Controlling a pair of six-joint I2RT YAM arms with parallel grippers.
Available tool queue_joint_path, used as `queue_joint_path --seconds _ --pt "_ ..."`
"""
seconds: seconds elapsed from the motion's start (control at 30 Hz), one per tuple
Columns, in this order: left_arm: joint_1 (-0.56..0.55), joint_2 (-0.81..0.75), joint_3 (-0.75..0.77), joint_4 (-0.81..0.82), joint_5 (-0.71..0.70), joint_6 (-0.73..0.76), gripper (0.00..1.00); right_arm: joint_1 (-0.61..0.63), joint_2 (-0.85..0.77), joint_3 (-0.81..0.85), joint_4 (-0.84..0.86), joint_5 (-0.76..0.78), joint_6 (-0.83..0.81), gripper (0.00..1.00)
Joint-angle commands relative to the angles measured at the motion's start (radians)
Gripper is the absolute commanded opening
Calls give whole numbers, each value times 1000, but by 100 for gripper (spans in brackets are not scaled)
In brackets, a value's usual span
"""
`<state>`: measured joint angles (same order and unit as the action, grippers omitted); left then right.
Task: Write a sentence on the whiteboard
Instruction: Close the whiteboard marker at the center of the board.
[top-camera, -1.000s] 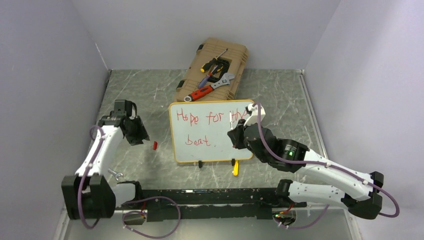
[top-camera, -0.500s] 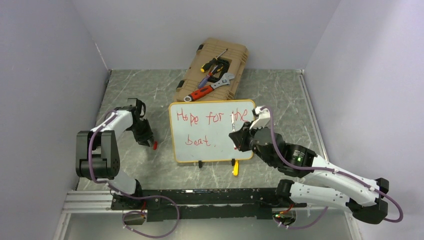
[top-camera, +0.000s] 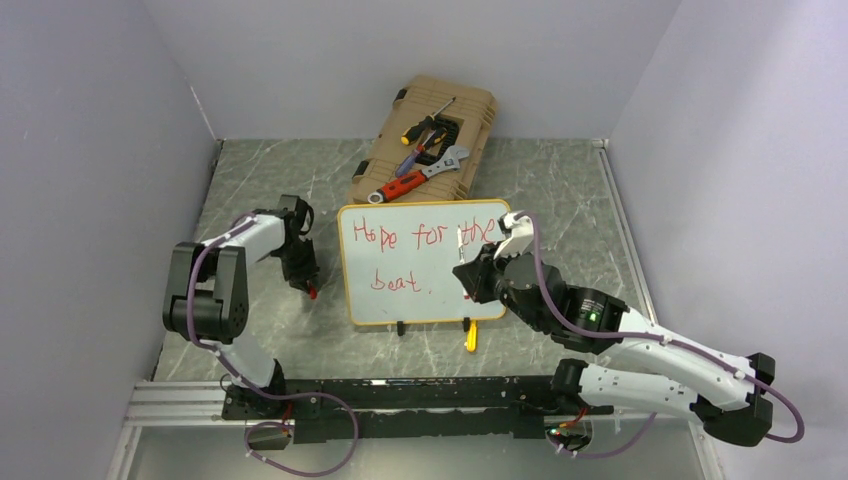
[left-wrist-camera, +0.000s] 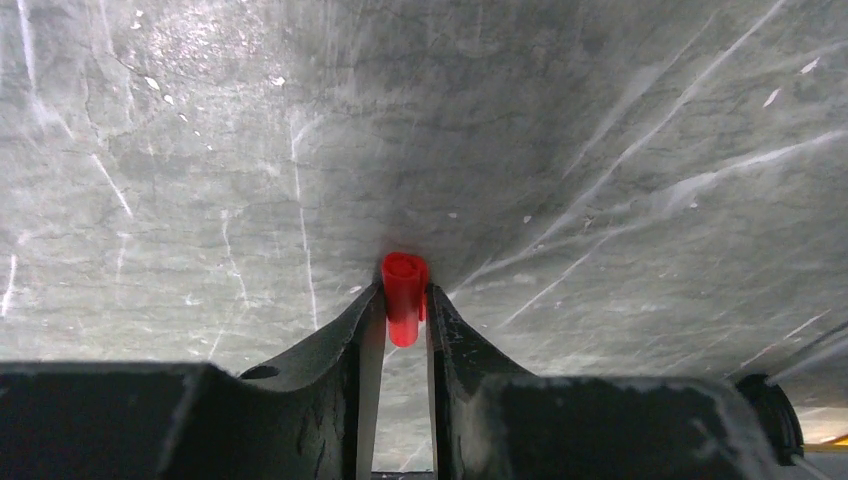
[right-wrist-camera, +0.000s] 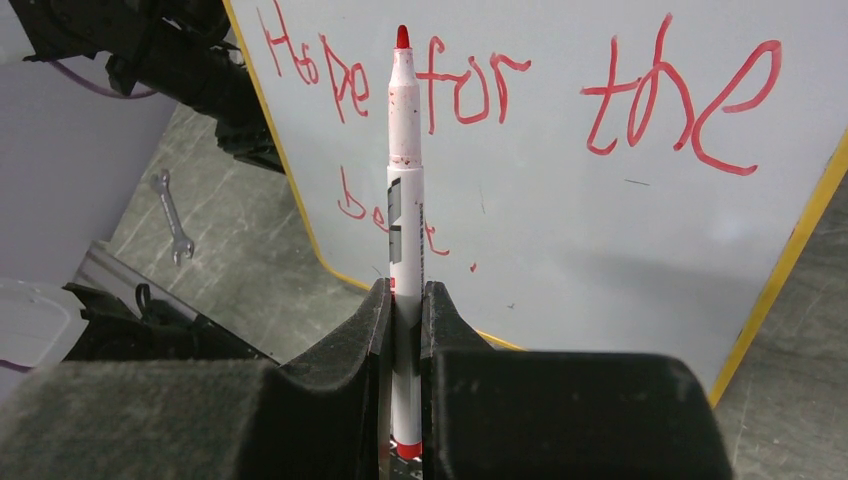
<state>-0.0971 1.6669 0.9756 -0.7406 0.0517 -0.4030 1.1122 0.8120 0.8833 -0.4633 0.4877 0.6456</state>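
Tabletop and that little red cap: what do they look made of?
The tabletop looks like grey marble or a marble-print laminate: white veins, dull sheen. The red cap is probably moulded plastic: smooth, evenly coloured, slightly glossy.

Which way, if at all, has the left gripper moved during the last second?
Yes. The left gripper moved down, toward the table, and now pinches the red cap.

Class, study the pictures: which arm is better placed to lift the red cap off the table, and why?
Left. The left gripper has the red cap between its fingers. The right gripper, across the whiteboard, holds the marker.
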Motion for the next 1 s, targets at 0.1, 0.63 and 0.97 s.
queue_joint_path --seconds 0.1,0.63,0.97 --pt "-21 23 19 -21 -96 11 25 3 -17 -17 47 -12 -4 0" --pt "26 -366 120 -146 8 -109 0 18 -23 3 61 -95 -61 0" --pt "-31 -586 304 -145 346 -368 0 65 171 89 162 -184 -21 0"
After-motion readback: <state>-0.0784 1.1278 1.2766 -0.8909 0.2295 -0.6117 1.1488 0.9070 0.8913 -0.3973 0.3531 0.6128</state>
